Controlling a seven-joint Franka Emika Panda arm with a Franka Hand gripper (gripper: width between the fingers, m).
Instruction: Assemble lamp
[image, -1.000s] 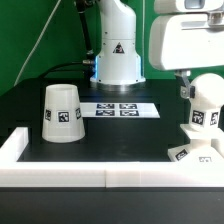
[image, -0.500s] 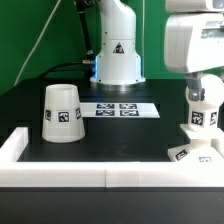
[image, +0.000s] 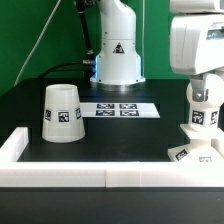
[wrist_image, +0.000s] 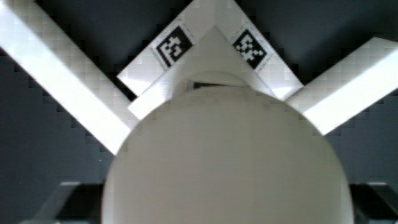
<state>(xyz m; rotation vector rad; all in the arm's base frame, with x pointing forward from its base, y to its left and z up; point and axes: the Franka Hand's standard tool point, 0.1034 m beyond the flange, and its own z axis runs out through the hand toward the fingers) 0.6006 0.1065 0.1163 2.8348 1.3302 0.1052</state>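
The white bulb (image: 205, 115) stands upright on the flat square base (image: 192, 152) at the exterior view's right, near the white front wall. My gripper (image: 203, 88) hangs straight over the bulb, with its fingers down beside the bulb's top. In the wrist view the bulb (wrist_image: 222, 150) fills the middle, and the tagged base (wrist_image: 210, 50) shows beyond it. My gripper (wrist_image: 217, 200) straddles the bulb, with a dark finger pad at the bulb on each side, closing on it. The tapered shade (image: 62, 112) stands mouth down at the exterior view's left, apart from the rest.
The marker board (image: 118, 109) lies flat on the black table between the shade and the bulb. The arm's white pedestal (image: 117, 50) stands behind it. A white wall (image: 100, 178) borders the table's front and sides; its corner rails (wrist_image: 54, 60) show in the wrist view.
My gripper has turned in place and still sits centred over the bulb. The bulb, base and shade have not moved.
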